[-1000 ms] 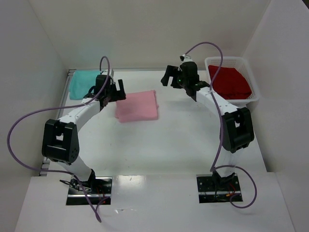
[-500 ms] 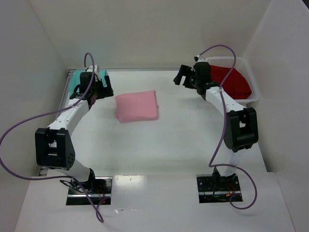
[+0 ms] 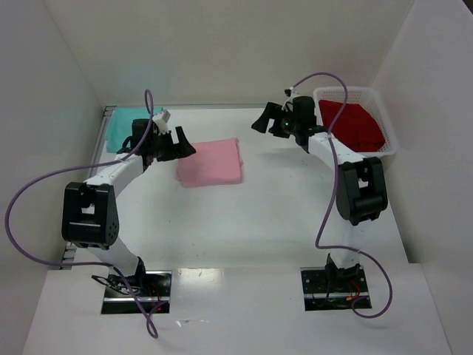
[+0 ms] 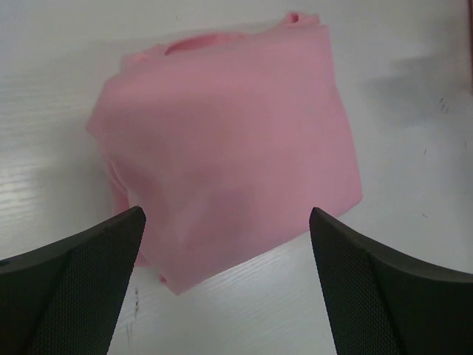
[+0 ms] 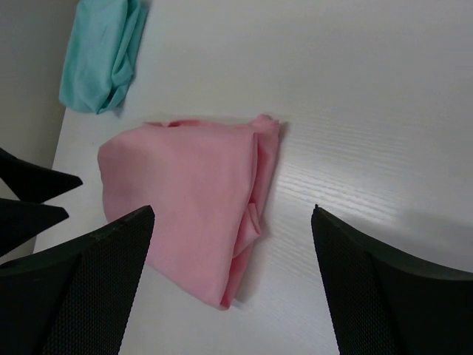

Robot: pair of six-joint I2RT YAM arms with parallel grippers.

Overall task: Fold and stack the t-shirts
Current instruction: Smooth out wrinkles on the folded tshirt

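Looking at a folded pink t-shirt point(image 3: 211, 163) lying flat on the white table point(image 3: 281, 214), a bit left of centre and toward the far side. Left gripper point(image 3: 185, 143) just off its left edge, jaws spread wide, holding nothing. Right gripper point(image 3: 260, 122) over the far middle, pointing left, also spread wide and empty. Teal t-shirt point(image 3: 122, 127) folded flat in the far left corner. Red t-shirt point(image 3: 358, 124) sitting in the white basket point(image 3: 353, 90), far right.
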